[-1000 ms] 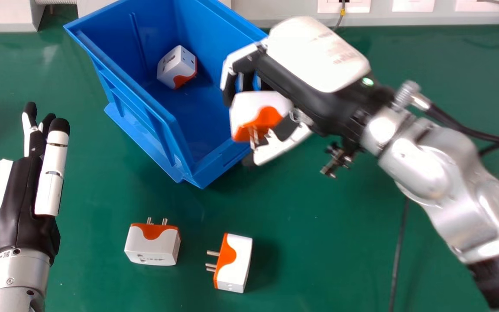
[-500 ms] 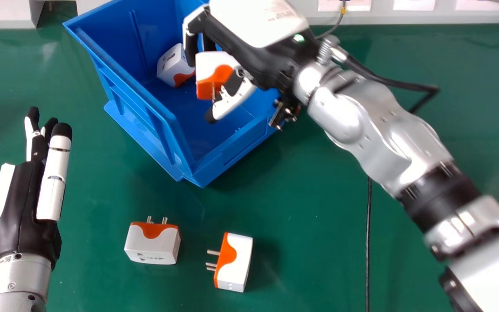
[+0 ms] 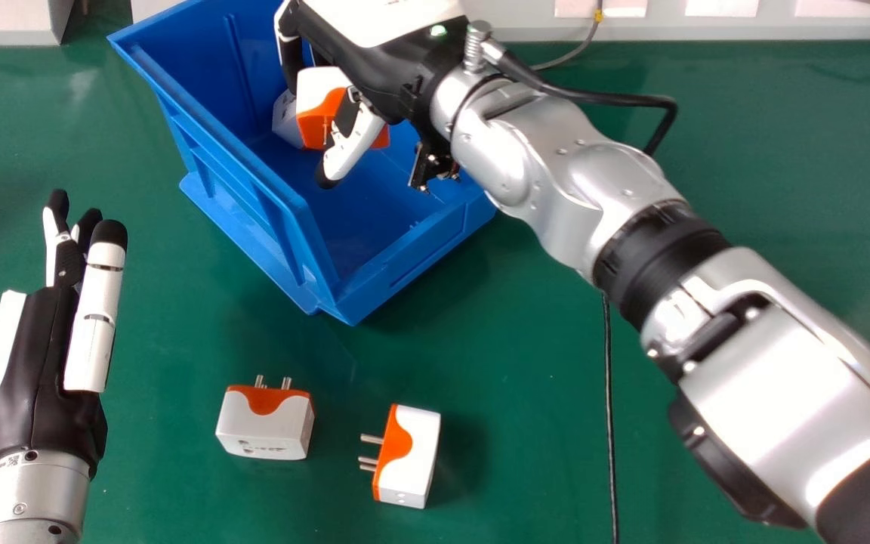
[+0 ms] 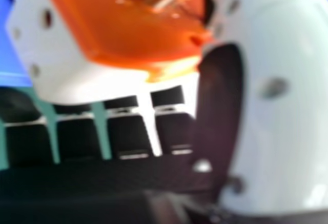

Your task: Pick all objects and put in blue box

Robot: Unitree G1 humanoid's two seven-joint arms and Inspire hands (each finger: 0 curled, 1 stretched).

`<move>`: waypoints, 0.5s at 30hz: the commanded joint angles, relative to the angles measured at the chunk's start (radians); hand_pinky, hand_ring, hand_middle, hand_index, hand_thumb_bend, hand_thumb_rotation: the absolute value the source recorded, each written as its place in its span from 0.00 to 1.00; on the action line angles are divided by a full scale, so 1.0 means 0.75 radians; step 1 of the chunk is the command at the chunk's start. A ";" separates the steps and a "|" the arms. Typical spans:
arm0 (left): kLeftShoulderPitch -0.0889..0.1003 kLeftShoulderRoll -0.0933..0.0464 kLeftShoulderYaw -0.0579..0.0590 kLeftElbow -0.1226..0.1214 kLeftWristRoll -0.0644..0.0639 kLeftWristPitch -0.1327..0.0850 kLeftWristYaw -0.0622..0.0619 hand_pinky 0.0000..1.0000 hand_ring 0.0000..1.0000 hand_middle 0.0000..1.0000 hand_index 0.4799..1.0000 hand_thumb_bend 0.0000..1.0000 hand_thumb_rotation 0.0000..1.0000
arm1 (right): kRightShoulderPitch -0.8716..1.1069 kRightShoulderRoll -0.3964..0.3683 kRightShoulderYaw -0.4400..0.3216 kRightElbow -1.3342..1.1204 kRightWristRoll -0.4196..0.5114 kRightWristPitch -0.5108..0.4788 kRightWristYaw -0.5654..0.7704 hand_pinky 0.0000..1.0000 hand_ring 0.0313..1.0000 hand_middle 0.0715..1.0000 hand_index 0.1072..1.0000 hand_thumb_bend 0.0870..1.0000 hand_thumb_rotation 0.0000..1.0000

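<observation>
In the head view, the blue box [image 3: 405, 257] sits at 10 o'clock from the middle, open at the top. One white-and-orange adapter [image 3: 284, 122] lies inside it, towards 11 o'clock and partly hidden behind the held adapter [image 3: 316, 106]. The right hand [image 3: 386, 72], its arm coming from 4 o'clock, grips that second piece over the box's interior; whether the two touch, I cannot tell. On the green table [image 3: 556, 423], an upright adapter [image 3: 265, 427] rests at the box's 6 o'clock, a sideways adapter [image 3: 414, 453] nearer 5. The left hand [image 3: 35, 363] is open at 8.
</observation>
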 commanded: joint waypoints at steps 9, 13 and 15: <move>0.036 -0.020 -0.015 -0.083 0.016 0.001 0.015 1.00 1.00 1.00 1.00 0.39 0.99 | -0.074 0.041 0.059 0.087 0.011 0.020 -0.111 0.06 0.08 0.12 0.41 0.46 0.12; 0.043 -0.022 -0.019 -0.095 0.024 0.005 0.013 1.00 1.00 1.00 1.00 0.39 0.99 | -0.066 0.053 0.060 0.094 0.022 0.041 -0.117 0.06 0.07 0.10 0.41 0.47 0.12; 0.044 -0.024 -0.018 -0.100 0.026 0.009 0.012 1.00 1.00 1.00 1.00 0.39 0.99 | -0.061 0.056 0.070 0.097 0.014 0.048 -0.125 0.05 0.06 0.09 0.42 0.47 0.12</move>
